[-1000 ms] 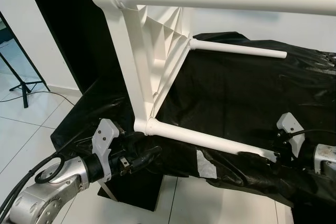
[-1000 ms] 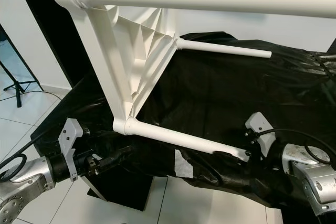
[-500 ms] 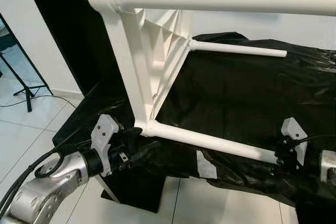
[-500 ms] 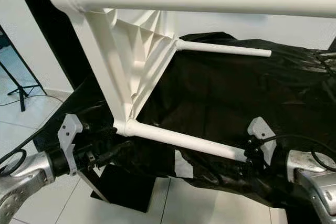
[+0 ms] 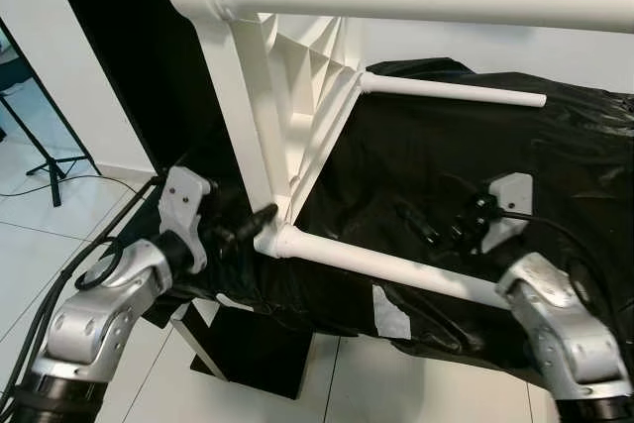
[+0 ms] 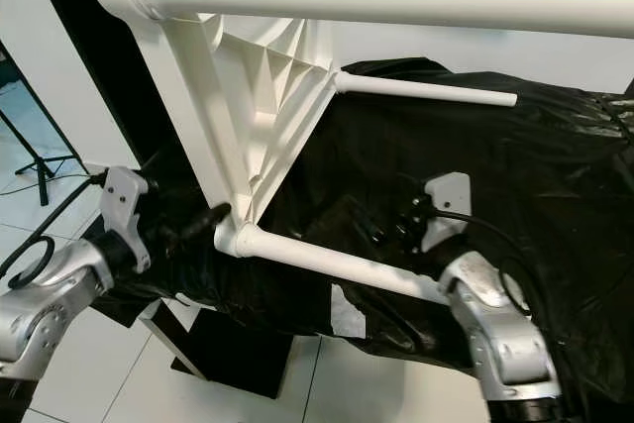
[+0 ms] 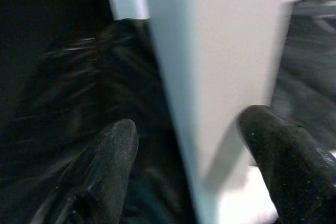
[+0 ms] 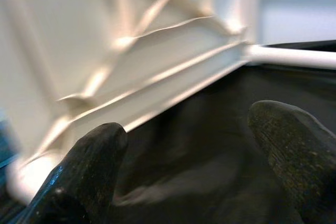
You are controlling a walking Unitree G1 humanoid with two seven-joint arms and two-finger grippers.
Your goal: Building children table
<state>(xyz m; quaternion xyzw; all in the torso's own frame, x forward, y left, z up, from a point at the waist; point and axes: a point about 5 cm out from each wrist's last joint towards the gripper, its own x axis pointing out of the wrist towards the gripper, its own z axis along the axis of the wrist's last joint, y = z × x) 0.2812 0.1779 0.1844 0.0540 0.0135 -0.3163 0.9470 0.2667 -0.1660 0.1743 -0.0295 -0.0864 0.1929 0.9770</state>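
— Just ahead of the left gripper (image 5: 260, 220), what do the head views give you?

— A white plastic children's table (image 5: 297, 116) tipped on its side on a surface under black sheeting (image 5: 466, 146), its legs (image 5: 396, 266) pointing out sideways. The left gripper's tips sit right at the near corner socket where the lowest leg meets the top. The right gripper (image 5: 421, 230) hovers over the sheeting just beyond that leg, aimed at the ribbed underside.

— And the left wrist view?

— Blurred, but the fingers (image 7: 102, 169) are spread wide with the white edge of the table (image 7: 220, 77) running between them, not yet pinched.

— Right wrist view?

— Fingers (image 8: 79, 174) parted wide as well, empty, with the ribbed underside (image 8: 121, 51) ahead and a leg off to one side.

— So which step is this?

— My guess: taking hold of the assembled frame to steady or turn it. Next, the left would need to close on that edge, and the right to pick a rib or leg before any lifting, or the table could swing.
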